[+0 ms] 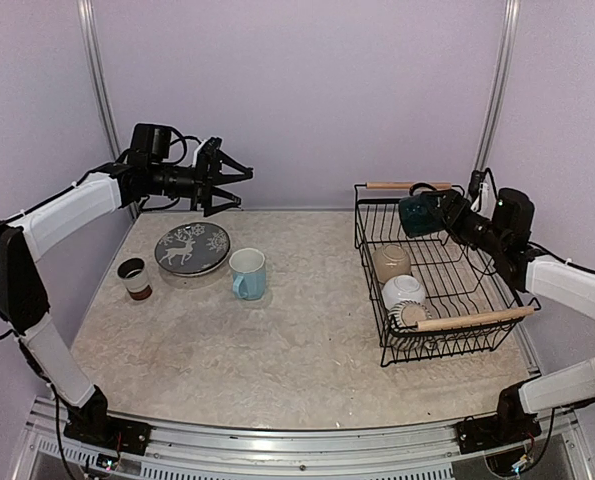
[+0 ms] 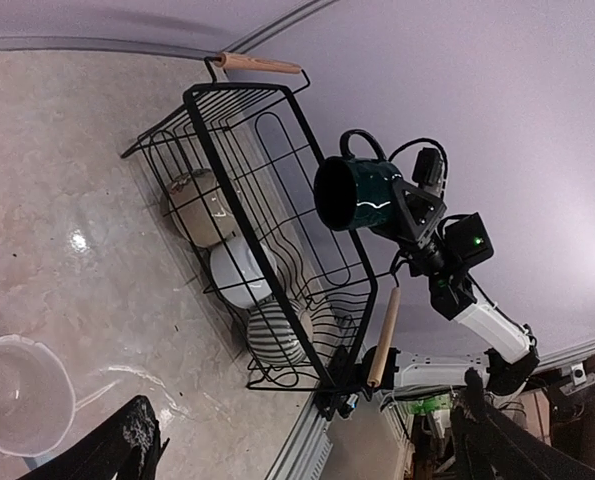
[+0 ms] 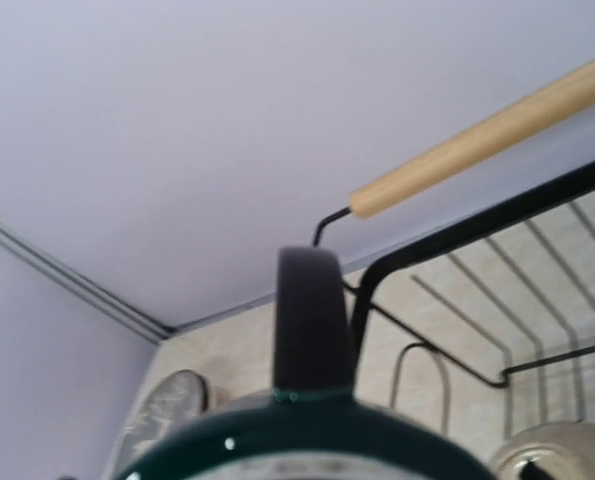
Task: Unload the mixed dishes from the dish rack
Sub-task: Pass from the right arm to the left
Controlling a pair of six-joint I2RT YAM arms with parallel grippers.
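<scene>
Nearest me, the dish rack (image 1: 474, 320) runs lengthwise away from the arms. A striped dish (image 1: 409, 318), a white bowl (image 1: 405, 290) and a beige cup (image 1: 390, 262) sit in a row inside it. Over its far end my right gripper (image 1: 429, 212) clamps the dark green mug (image 1: 415, 215), which lies sideways with its mouth pointing left. The right wrist view shows its handle (image 3: 312, 320) standing upward; the left wrist view shows the open mouth. Far left, my left gripper (image 1: 242, 188) hangs spread wide, holding nothing.
</scene>
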